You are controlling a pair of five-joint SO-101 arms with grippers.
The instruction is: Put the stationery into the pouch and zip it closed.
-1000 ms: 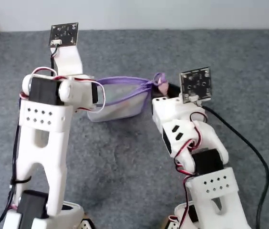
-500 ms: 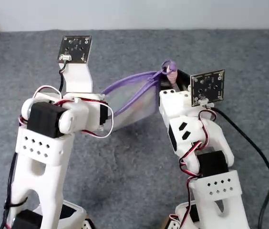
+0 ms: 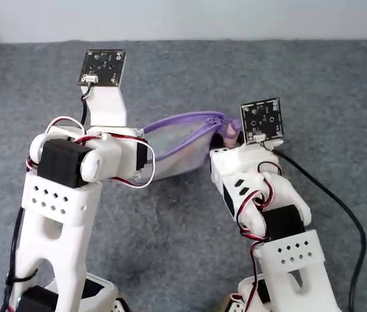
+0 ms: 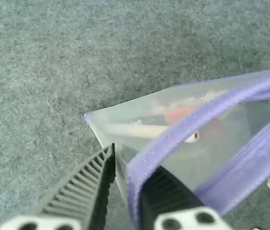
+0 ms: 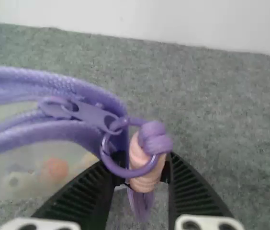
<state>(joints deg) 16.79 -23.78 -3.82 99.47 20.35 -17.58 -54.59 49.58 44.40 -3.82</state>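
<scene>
Left wrist view, clear pouch (image 4: pixel 140 122) holding stationery (image 4: pixel 179 115), left jaws pinching its edge, right jaws part open around zipper pull (image 5: pixel 142 165).

Stationery (image 4: pixel 177 115) in pouch (image 3: pixel 178 155) btw arms

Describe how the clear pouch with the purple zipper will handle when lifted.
Probably floppy: the clear plastic pouch with purple zipper sags between the left gripper and the right gripper around its peach zipper pull. Likely light, holding small stationery. Its smooth film may slip.
</scene>
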